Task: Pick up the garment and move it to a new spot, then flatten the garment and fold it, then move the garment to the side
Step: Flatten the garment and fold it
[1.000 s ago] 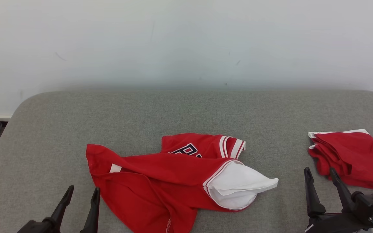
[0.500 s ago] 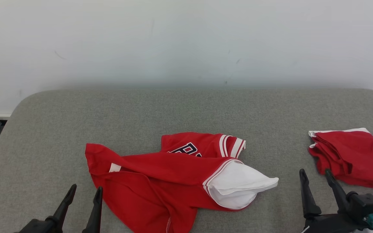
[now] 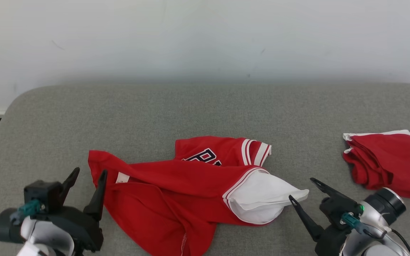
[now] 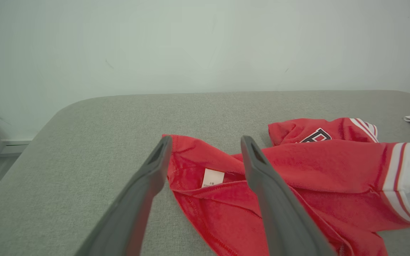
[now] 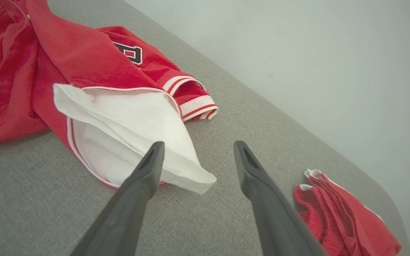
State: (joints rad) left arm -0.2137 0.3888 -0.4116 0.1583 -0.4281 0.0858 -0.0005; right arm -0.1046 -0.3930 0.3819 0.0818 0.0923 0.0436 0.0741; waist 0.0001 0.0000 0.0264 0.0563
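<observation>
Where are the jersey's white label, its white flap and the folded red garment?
white label [image 4: 213, 177], left wrist view, the tag's middle.
white flap [image 3: 262, 197], head view, its upper face.
folded red garment [image 3: 390, 161], head view, its top layer.

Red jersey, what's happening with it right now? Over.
Left gripper open, at left corner of red jersey. Right gripper open, by its white lining. Jersey crumpled, not lifted yet. Folded red garment off to the right, nothing blocking.

The grey table [image 3: 205, 110] carries a crumpled red jersey [image 3: 176, 192] mid-front and folded red cloth [image 3: 390, 163] at right.
</observation>
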